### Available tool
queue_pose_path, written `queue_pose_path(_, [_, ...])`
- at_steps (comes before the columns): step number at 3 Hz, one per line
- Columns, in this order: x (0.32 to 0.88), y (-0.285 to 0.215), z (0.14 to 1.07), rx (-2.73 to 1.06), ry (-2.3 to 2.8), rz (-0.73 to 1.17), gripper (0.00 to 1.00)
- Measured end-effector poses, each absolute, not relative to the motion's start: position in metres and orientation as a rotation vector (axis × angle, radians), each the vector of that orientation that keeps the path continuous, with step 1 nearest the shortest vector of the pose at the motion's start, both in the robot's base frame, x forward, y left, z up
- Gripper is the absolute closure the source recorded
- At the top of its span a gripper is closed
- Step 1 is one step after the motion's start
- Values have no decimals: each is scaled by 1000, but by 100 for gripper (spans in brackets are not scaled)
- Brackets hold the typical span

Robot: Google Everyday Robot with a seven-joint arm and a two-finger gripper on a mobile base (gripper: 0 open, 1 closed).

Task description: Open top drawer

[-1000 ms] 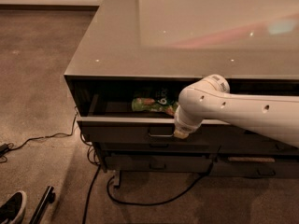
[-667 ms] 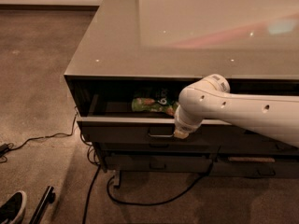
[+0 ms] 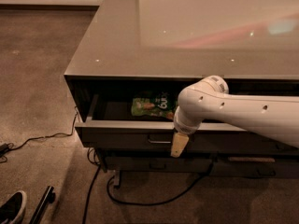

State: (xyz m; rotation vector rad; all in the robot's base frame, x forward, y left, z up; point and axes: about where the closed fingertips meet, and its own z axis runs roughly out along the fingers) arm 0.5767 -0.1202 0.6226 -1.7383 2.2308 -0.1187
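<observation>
The top drawer [image 3: 119, 135] is a wide, dark grey-brown drawer under the counter top [image 3: 187, 36]. It stands pulled out by a hand's width, with its inside showing. A green snack bag [image 3: 152, 105] lies inside it. The small loop pull [image 3: 159, 140] sits at the centre of the drawer front. My gripper [image 3: 179, 144] hangs at the end of the white arm [image 3: 233, 113], right against the drawer front, just right of the pull. The arm reaches in from the right and hides part of the drawer's inside.
A slimmer drawer [image 3: 154, 163] sits below the top one, and another stack's drawer [image 3: 252, 164] is to its right. Black cables [image 3: 140, 200] trail on the floor in front. A shoe [image 3: 11, 208] and a dark bar [image 3: 42, 204] are at the bottom left.
</observation>
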Motion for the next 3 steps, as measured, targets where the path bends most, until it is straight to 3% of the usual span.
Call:
queue_pose_path(2, [581, -114, 627, -1757, 2174, -111, 0])
queue_pose_path(3, [585, -115, 629, -1722, 2108, -17, 0])
